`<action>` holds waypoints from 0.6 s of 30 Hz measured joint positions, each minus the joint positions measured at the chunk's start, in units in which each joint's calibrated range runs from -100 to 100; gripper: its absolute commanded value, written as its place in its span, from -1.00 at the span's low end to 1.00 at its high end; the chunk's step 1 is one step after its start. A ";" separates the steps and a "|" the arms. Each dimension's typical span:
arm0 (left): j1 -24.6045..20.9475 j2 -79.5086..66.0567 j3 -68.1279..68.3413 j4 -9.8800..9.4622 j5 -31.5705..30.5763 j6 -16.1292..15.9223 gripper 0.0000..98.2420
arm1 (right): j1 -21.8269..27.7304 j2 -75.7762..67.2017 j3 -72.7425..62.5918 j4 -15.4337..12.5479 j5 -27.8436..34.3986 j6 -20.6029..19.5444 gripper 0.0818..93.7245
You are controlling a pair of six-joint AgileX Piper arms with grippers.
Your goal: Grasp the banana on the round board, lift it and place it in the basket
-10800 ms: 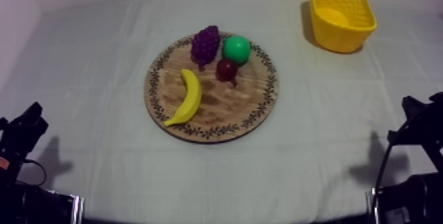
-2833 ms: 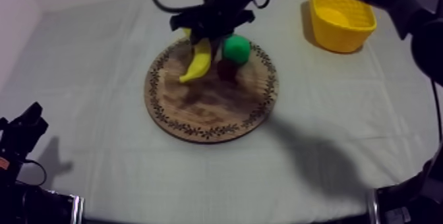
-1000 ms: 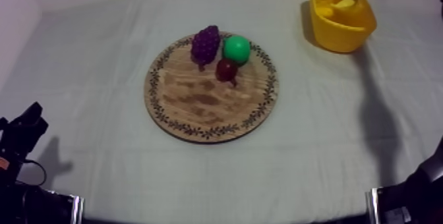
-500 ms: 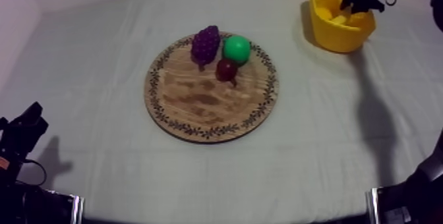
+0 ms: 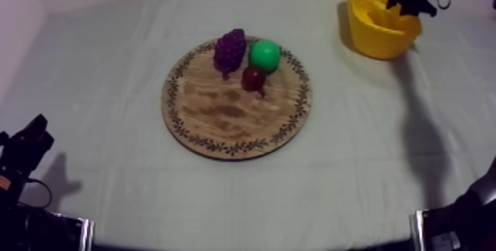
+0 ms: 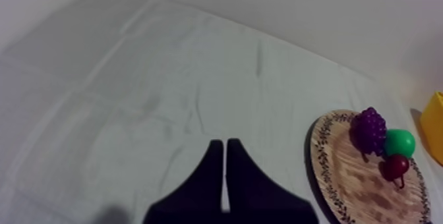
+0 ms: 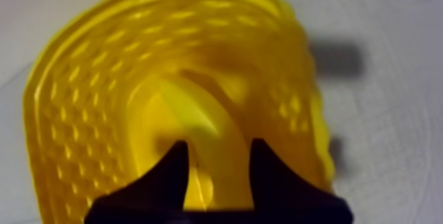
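Black fingers of my left claw [image 6: 224,146] lie together as a narrow wedge with nothing between them. It sits low at the near left edge of the counter [image 5: 111,62]. Past it, mid-counter, the round wooden board [image 5: 236,121] carries a bunch of grapes [image 5: 230,49], a green fruit [image 5: 265,54] and a small red fruit [image 5: 254,78], all clustered at its far side and close together. At the far right stands the yellow basket [image 5: 376,36]. The banana [image 7: 191,114] lies curved inside it, down on its floor. My right claw [image 7: 219,146] hangs over the basket's opening with its fingers apart, and the banana shows between them.
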 measured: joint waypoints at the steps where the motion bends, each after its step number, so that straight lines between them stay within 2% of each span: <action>1: 0.00 0.00 0.00 0.00 0.00 0.00 -1.00 | 0.26 -0.78 0.88 -0.06 -1.29 0.13 -0.78; 5: 0.00 0.00 0.00 0.00 0.00 0.00 -1.00 | 0.98 -5.85 4.88 -0.91 -3.62 1.00 -0.94; 11: 0.00 0.00 0.00 0.00 0.00 0.00 -1.00 | 0.72 -17.10 16.31 -1.07 -9.35 2.86 -0.99; 18: 0.00 0.00 0.00 0.00 0.00 0.00 -1.00 | 0.72 -33.69 34.31 -5.98 -16.75 8.87 -1.00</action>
